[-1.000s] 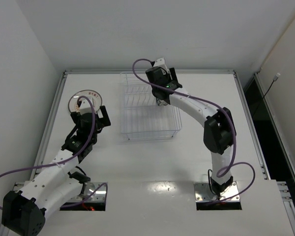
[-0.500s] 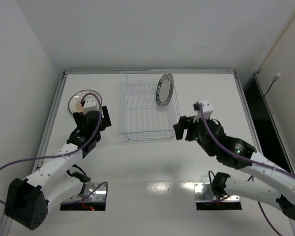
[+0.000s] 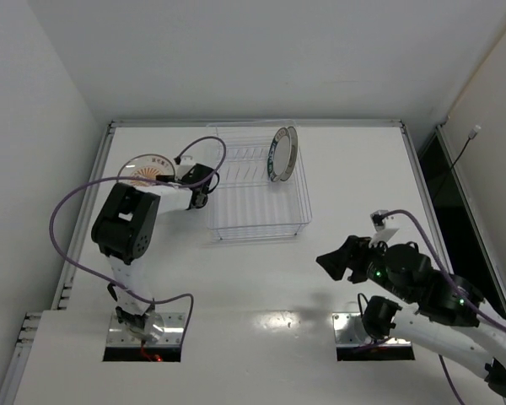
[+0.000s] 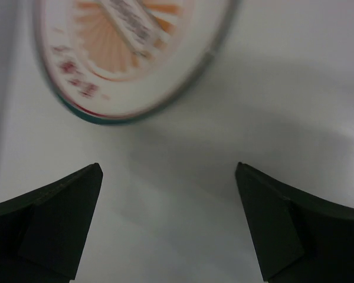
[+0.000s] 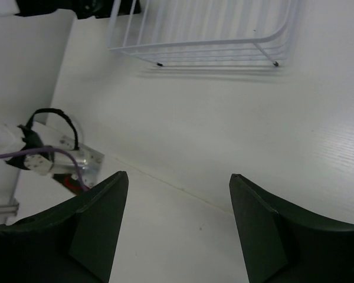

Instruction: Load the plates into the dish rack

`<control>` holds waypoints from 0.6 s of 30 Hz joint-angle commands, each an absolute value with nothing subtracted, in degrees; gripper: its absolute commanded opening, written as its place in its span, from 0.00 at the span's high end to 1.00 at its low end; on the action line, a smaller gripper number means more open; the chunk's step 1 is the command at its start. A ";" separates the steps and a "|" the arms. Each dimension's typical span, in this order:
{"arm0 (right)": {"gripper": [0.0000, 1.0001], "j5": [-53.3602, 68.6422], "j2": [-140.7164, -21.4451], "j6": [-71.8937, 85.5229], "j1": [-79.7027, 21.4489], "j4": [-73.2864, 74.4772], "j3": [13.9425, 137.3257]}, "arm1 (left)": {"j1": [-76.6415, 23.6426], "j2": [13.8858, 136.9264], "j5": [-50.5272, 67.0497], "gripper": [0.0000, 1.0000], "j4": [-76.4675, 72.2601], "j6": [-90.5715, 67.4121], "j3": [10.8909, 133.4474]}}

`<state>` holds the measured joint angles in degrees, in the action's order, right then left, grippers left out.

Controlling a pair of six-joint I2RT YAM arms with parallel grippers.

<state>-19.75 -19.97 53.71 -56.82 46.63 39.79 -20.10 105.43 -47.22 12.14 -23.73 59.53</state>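
left gripper (image 4: 168, 168) has swung, jaws wide and empty, up to the red-orange plate (image 4: 130, 53) lying flat left of the dish rack (image 3: 257, 232); closing on its low rim could skid it away.

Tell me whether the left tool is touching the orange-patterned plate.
Apart. The left wrist view shows the left tool open, with bare table between it and the orange-patterned plate.

Bright even light, soft shadows, blurred plate (image 4: 130, 53) close-up
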 commanded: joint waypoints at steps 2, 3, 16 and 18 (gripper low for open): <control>0.33 -15.29 -20.39 55.55 -56.51 46.49 45.43 | -16.80 111.35 -49.92 0.00 12.22 -19.62 62.22; 0.33 -15.29 -20.91 55.55 -56.51 47.54 46.74 | -16.79 112.58 -48.88 0.00 11.43 -18.38 62.23; 0.32 -17.67 -14.68 57.30 -56.51 53.17 46.93 | -11.25 123.22 -42.45 0.52 14.77 -11.00 76.12; 0.32 -18.98 -13.63 57.91 -56.51 54.04 47.54 | -11.25 122.52 -41.58 0.85 13.36 -9.94 75.59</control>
